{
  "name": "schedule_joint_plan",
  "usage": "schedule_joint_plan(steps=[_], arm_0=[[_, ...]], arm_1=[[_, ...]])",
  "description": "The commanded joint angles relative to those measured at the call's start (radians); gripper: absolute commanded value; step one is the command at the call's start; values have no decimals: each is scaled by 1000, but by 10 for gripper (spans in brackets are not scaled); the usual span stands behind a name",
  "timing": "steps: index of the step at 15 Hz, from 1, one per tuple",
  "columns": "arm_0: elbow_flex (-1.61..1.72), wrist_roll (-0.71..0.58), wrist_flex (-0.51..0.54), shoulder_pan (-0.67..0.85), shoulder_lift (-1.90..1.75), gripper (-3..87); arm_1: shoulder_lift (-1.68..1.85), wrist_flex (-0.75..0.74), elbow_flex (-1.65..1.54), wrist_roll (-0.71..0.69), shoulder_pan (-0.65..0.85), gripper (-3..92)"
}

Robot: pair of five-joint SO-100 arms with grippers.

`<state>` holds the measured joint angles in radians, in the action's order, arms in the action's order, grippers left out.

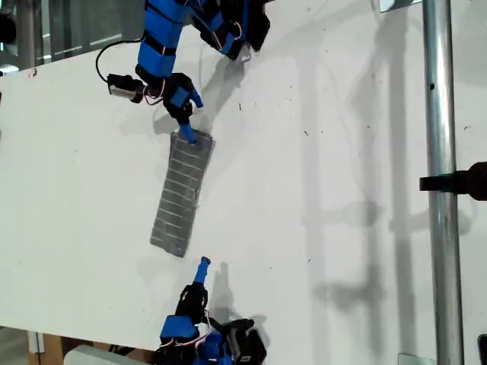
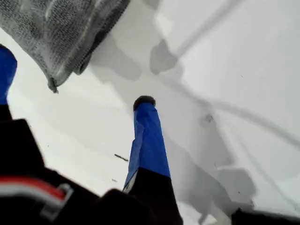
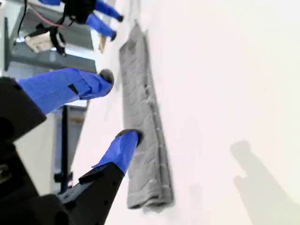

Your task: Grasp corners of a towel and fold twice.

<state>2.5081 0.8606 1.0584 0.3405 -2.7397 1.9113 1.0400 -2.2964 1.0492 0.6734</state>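
The exterior view looks straight down from high above the table (image 1: 319, 190). Both wrist views sit low and close over it, the first facing down at one end and the second facing along the folded towel (image 1: 183, 194), which all three views share.

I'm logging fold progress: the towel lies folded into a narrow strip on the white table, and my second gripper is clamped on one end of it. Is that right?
Not quite. The towel does lie as a narrow folded strip on the white table, but my second gripper is open and holds nothing. The second wrist view shows its fingers spread apart.
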Motion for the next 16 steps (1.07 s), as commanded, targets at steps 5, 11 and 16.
schedule_joint_plan(steps=[5, 11, 16], arm_0=[[387, 172, 67, -279, -730, 148], [417, 189, 71, -321, -732, 139], [445, 186, 63, -319, -732, 139]], arm_1=[[-489, -158, 393, 92, -54, 464], [-589, -201, 534, 97, -69, 13], [-362, 34, 388, -29, -35, -2]])
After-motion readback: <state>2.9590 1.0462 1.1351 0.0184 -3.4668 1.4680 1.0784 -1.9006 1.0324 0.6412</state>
